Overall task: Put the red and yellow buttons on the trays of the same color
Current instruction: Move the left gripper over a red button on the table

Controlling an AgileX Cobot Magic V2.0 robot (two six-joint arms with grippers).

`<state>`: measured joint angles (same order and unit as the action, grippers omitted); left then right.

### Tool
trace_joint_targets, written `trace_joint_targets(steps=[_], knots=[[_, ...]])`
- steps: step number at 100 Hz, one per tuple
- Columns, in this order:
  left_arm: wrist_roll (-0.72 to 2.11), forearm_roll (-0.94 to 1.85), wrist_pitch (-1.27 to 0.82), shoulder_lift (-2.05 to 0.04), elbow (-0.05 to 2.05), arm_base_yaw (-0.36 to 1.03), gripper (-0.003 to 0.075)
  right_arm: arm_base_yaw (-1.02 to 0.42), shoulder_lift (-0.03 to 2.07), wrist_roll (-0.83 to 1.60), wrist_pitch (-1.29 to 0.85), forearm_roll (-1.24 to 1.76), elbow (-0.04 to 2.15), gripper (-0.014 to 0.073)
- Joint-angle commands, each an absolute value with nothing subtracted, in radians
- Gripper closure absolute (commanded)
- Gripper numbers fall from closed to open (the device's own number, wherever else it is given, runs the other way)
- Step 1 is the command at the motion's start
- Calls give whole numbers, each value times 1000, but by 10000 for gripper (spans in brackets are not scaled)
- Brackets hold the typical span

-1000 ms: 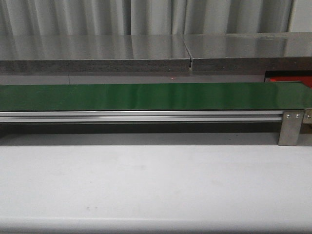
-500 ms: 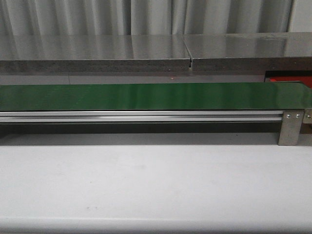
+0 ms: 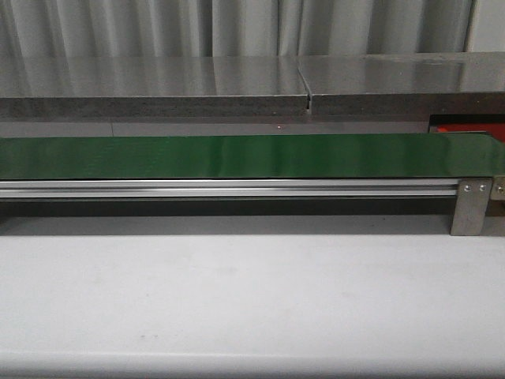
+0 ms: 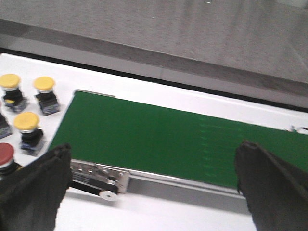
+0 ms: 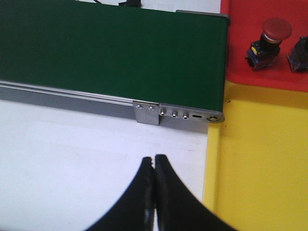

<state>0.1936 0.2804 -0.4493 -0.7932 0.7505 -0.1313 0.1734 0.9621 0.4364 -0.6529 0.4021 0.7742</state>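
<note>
Left gripper [image 4: 154, 192] hangs over the belt's [image 4: 159, 139] feed end, jaws spread wide, likely readied for a pick. Beside that end on the worktop [image 4: 43, 67] wait three yellow buttons [image 4: 26, 121] and one red button [image 4: 5, 154], none on the belt. Right gripper [image 5: 154, 192], jaws pressed together, waits near the yellow tray [image 5: 260, 159]; the red tray [image 5: 240, 62] already holds a red button [image 5: 275, 28], possibly a second at the frame edge.

No readable text, label, brand, number or sign anywhere in the three views. Plain and unmarked: green belt [image 3: 237, 156], its metal end bracket [image 5: 178, 113] with bare screws only, red tray [image 5: 250, 43], yellow tray [image 5: 260, 159]. Unlettered too: caps of the yellow buttons [image 4: 26, 121] and red button [image 5: 275, 28].
</note>
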Motion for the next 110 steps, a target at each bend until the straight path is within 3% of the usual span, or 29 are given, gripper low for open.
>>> trace_joint_targets(steps=[1,17,38,110], knots=[[182,302,-427,-878,866,-227,65,174,943,446,-596,417,801,660],[182,326,-549,-1085,1021,-391,69,174,943,446,-596,417,801,660],[182,330,-564,-1340,1129,-478,69,174,943,446,-596,417,801,660],[182,329,-573,-1791,1322,-502,69,174,943,446,-596,417,801,660]])
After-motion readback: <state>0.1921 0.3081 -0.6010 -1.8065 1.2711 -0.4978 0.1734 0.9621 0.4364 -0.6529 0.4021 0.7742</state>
